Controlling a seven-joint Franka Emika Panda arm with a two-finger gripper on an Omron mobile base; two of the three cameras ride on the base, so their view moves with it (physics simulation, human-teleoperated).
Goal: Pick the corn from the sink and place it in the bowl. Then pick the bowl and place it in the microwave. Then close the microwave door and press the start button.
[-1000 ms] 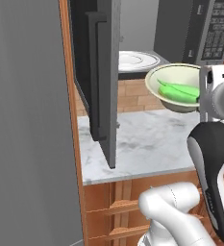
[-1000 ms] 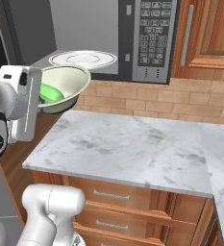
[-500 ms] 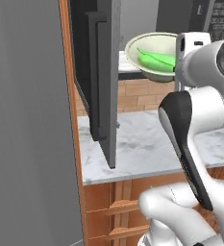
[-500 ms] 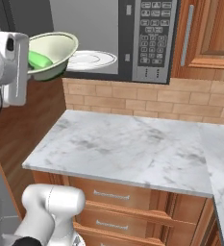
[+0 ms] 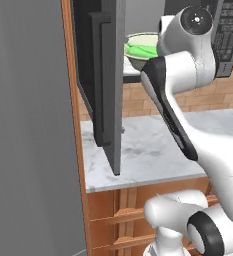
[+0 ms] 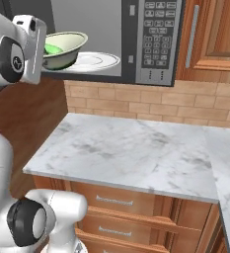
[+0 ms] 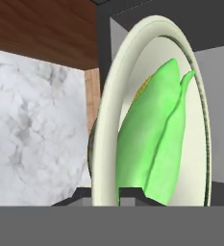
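Holding one bowl (image 6: 63,48) by its rim, the gripper (image 7: 106,193) has its fingers clamped either side of the near edge, at upper left of the right base view. One corn (image 7: 156,144) lies inside it. That bowl hangs at the mouth of the microwave (image 6: 156,39), beside one white plate (image 6: 94,62) within; its door (image 5: 100,75) stands open.
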